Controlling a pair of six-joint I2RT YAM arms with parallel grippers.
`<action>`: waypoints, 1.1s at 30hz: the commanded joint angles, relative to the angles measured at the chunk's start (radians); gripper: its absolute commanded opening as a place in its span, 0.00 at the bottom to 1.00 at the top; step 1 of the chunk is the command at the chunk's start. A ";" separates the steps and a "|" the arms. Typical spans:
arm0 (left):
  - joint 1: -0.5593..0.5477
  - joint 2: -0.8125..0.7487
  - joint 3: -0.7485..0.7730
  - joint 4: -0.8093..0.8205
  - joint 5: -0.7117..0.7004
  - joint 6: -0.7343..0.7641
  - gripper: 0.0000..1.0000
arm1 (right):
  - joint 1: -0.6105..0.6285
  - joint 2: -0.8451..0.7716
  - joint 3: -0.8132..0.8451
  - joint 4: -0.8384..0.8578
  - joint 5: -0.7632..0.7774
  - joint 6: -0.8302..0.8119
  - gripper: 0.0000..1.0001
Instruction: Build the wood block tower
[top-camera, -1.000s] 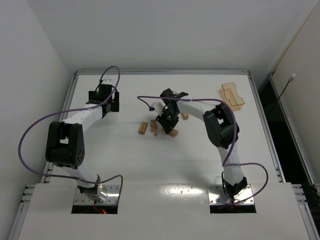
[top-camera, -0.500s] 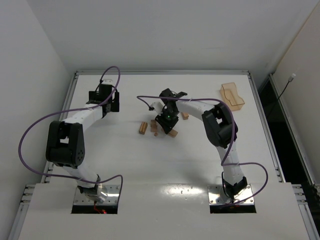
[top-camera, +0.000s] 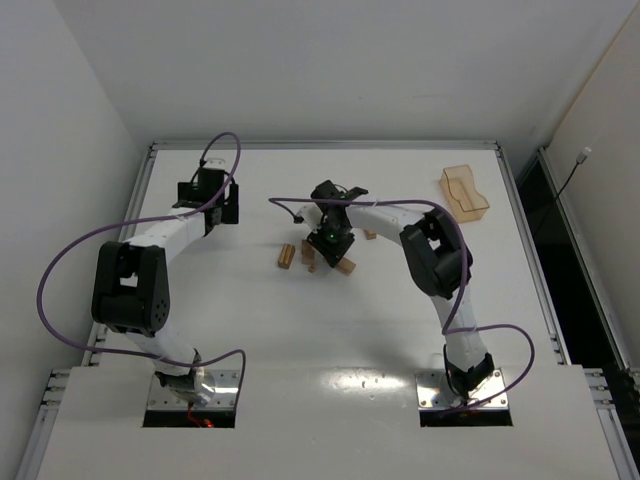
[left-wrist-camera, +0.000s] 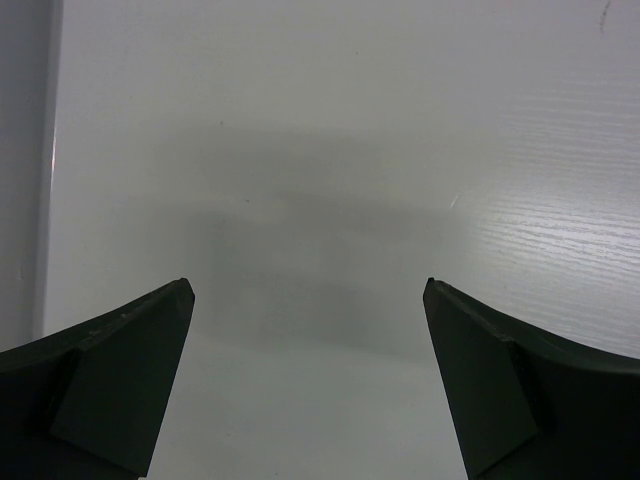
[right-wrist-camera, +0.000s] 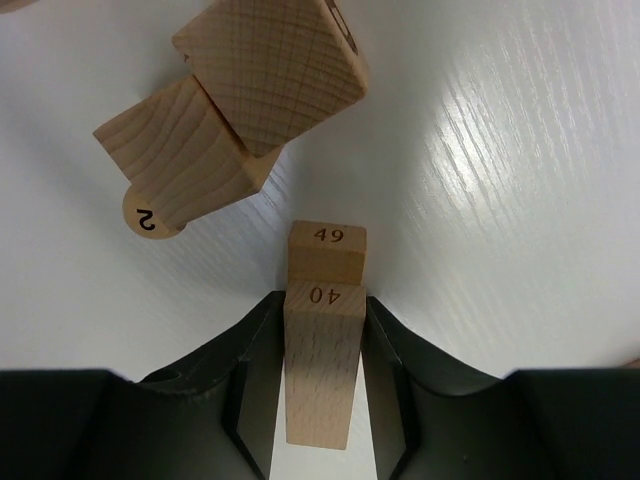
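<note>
Loose wood blocks (top-camera: 286, 256) lie scattered at mid-table, one (top-camera: 345, 265) just right of them and another (top-camera: 369, 234) further back. My right gripper (top-camera: 328, 238) hangs over this cluster. In the right wrist view my right gripper (right-wrist-camera: 325, 300) is shut on a wood block marked 40 (right-wrist-camera: 322, 370). That block lines up over a block marked 49 (right-wrist-camera: 327, 255); I cannot tell whether the two touch. This pair is the only stack-like tower showing. My left gripper (top-camera: 222, 208) stands open at the far left, nothing between its fingers (left-wrist-camera: 120, 380).
Two crossed blocks (right-wrist-camera: 270, 70) and a round piece marked 2 (right-wrist-camera: 150, 215) lie just beyond the held block. A translucent tan tray (top-camera: 465, 192) stands at the back right. Purple cables loop from both arms.
My right gripper has shifted slightly to the left over the block cluster. The left arm has not moved.
</note>
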 joint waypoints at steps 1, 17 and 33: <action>0.010 -0.004 0.042 0.025 0.004 -0.015 0.99 | 0.012 0.006 -0.024 0.058 0.078 0.031 0.32; 0.019 0.005 0.032 0.025 0.004 -0.015 0.99 | 0.012 0.063 0.042 0.030 0.092 0.065 0.00; 0.019 0.005 0.032 0.034 0.004 -0.015 0.99 | -0.057 0.175 0.266 -0.068 0.170 0.151 0.00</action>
